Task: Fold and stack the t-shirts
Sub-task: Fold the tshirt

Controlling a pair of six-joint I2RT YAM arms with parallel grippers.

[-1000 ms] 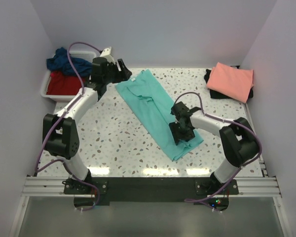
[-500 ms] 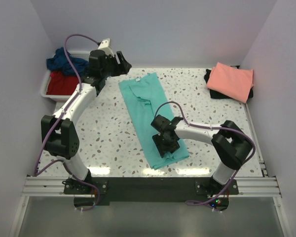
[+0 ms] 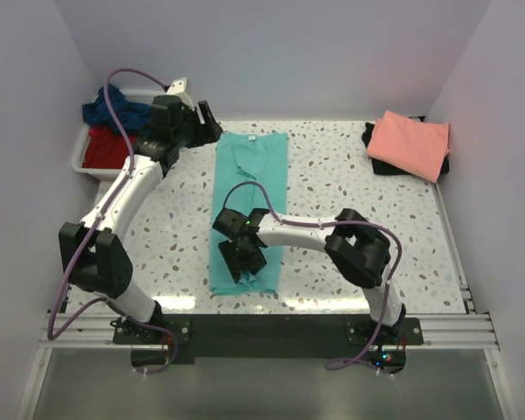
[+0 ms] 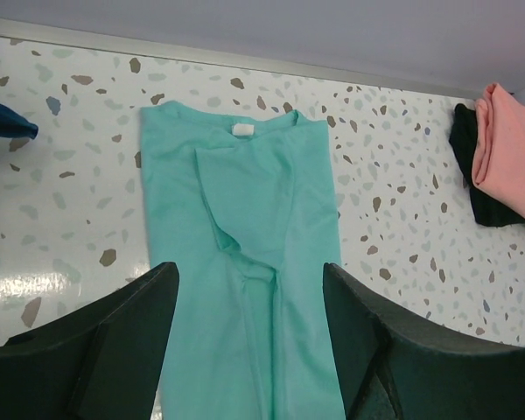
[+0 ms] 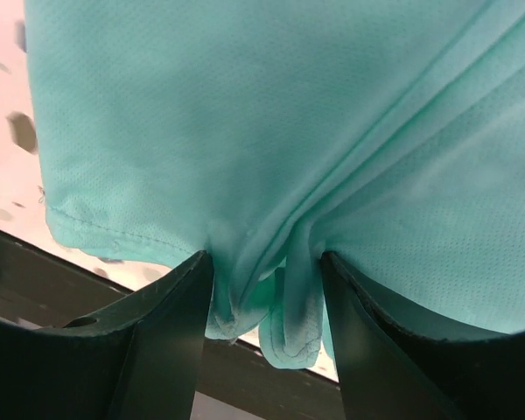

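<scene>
your right gripper (image 3: 242,254) is part open around a bunched fold of the teal shirt (image 3: 249,184) at its near hem. the shirt is lying as a long strip on the table (image 3: 332,175), collar at the far edge. your left gripper (image 3: 206,122) is hovering near the collar, spread wide.

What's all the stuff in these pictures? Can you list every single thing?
teal shirt: one, teal, lying lengthwise mid-table
pink shirt: one, salmon-pink, folded, far right corner, on the black shirt
black shirt: one, black, under the pink shirt
navy shirt: one, dark blue, heaped at the tub's far end
red shirt: one, red, in the tub
tub: one, white, far left
table: one, white with speckles
left gripper: one, black, open, by the teal shirt's collar end
right gripper: one, black, part open at the teal shirt's near hem
</scene>
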